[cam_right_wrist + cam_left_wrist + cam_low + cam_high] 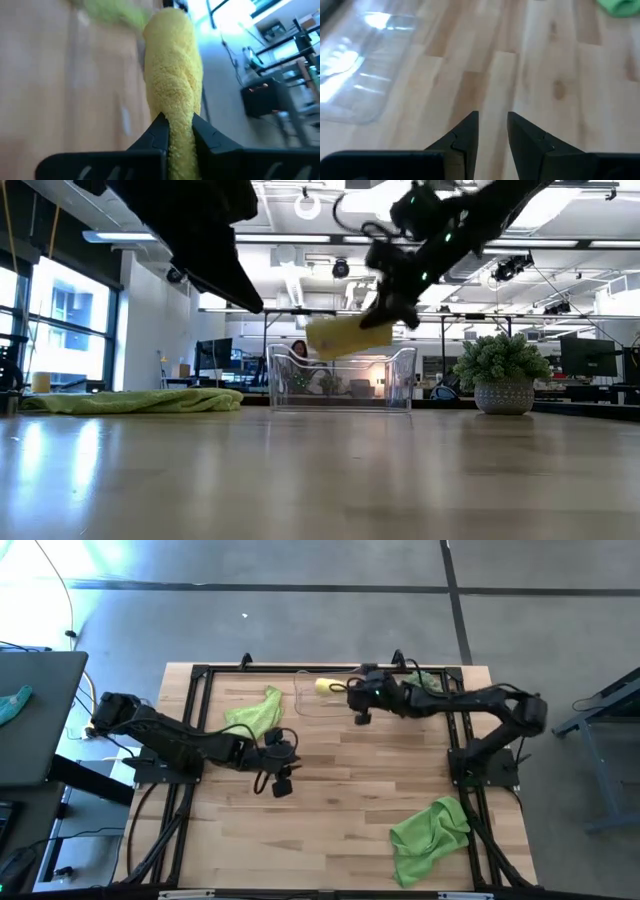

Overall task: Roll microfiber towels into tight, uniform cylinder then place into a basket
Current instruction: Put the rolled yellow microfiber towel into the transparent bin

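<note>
The right gripper (179,131) pinches the rolled yellow towel (172,65) between its two dark fingers. In the high view this gripper (345,692) sits toward twelve o'clock on the table, and the yellow towel (330,686) pokes out over the far part of the clear basket (305,708). From table height the roll (348,336) hangs in the air above the basket (405,385), tilted, not touching its rim.

The left gripper (282,780) hovers near the table's centre, at about six o'clock from the basket and apart from it. Its fingers (465,137) stand a little spread with bare wood showing in the gap and nothing between them; the basket's clear wall (355,75) lies ahead of them.

One lime green towel (255,712) lies crumpled just beside the basket at its nine o'clock side, seen as a low flat heap (135,400) in the low view. The other lime green towel (428,836) lies bunched toward five o'clock on the table, well apart from both grippers. A spiky green plant in a pot (503,375) stands at about one o'clock on the table, near the right arm. A teal cloth (12,705) lies on a side surface off the table at nine o'clock. The black frame rail (330,670) runs along the table's edge behind the basket.
</note>
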